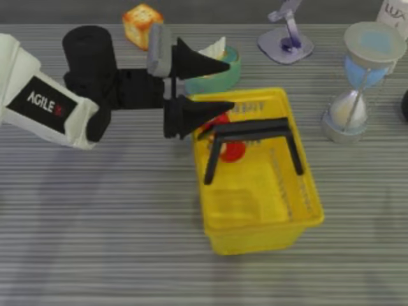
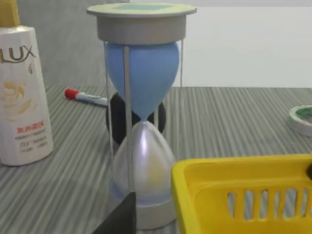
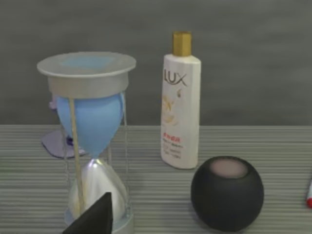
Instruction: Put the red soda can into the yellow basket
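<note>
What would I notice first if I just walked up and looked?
The big yellow basket in the middle of the table, with the red soda can lying inside it. Above its left rim, the left gripper is open. At the table's right stands a tall blue hourglass.

You've got a grey striped table (image 1: 95, 223) carrying the yellow basket (image 1: 255, 223) near its middle — behind it a teal tissue box (image 1: 233, 67), an orange die (image 1: 141, 22) and a purple stand (image 1: 287, 41). At right stand an hourglass (image 1: 357, 83), a Lux bottle (image 3: 180, 112), a black sphere (image 3: 226, 192) — plus a red-capped marker (image 2: 85, 96).
</note>
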Robot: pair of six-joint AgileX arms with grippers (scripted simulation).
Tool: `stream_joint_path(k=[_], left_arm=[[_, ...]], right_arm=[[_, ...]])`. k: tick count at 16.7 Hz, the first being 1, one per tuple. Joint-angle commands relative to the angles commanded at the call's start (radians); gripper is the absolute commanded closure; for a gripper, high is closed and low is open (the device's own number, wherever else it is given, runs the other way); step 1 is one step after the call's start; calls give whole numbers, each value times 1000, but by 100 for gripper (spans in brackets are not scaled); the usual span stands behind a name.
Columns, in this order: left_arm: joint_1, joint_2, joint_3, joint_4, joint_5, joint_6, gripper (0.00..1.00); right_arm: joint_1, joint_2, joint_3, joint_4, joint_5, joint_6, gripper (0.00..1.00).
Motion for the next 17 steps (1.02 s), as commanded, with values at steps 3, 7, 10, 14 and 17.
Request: stream_joint_path(k=[3,7,10,14,17], left_arm=[[0,0,0,0,0,0,0],[-3,-4,1,-2,-2,1,0],[3,-33,-14,-18,-22,-4,0],[38,-217,-106,-109,-139,-32,0],[79,-450,-217,-214,-276,-57,0]], right_arm=[[0,0,0,0,0,0,0],[0,0,0,0,0,0,0],[11,30,30,-24,1,-16,0],[75,214,213,-165,2,-112,0],[150,451,448,-334,3,-227,0]])
